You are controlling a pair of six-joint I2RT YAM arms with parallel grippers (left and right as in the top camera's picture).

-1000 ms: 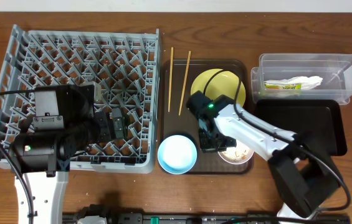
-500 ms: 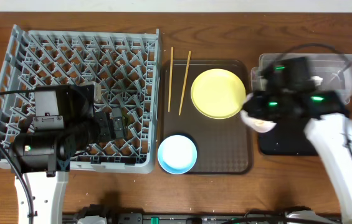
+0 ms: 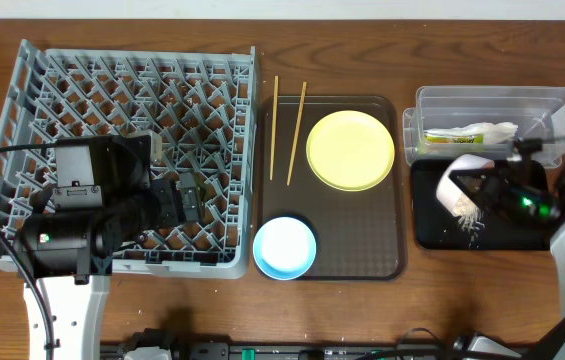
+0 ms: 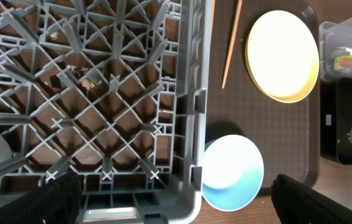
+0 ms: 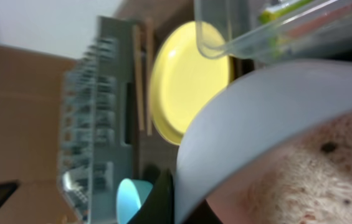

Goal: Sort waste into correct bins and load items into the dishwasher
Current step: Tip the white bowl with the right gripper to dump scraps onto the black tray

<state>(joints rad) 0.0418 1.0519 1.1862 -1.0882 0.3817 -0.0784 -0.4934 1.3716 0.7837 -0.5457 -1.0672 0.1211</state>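
**White bowl tipped over the black tray, crumbs going in**

Over on the right side, the right gripper (image 3: pixel 484 192) is pinched tight on the rim of the white bowl (image 3: pixel 457 182) and holds it on its side above the black tray (image 3: pixel 534 241). The tilt looks deliberate to me: the open mouth faces down and inward, so the crumbs (image 3: pixel 470 222) can slide out. A small scatter of them already lies on the tray floor just below the rim. From the wrist camera, plenty of beige mush clings inside the bowl, so I'd say the emptying is only partly done.

Just behind, the tub (image 3: pixel 492 92) holds the napkin (image 3: pixel 494 130) with the wrapper (image 3: pixel 447 140) beside it. Dry rubbish goes in one bin and food in the other, it seems.

The brown tray (image 3: pixel 362 245) carries the plate (image 3: pixel 350 150) at the back and the blue bowl (image 3: pixel 284 247) at its front left corner, both looking clean. The chopsticks (image 3: pixel 274 125) lie side by side along its left edge, their far ends poking past it onto the table.

The rack (image 3: pixel 132 80) has a whitish dish in it. The left gripper (image 3: pixel 190 198) hangs over its near half, jaws spread wide and holding nothing. It seems to be waiting there, close to the blue bowl, for the loading to go on.
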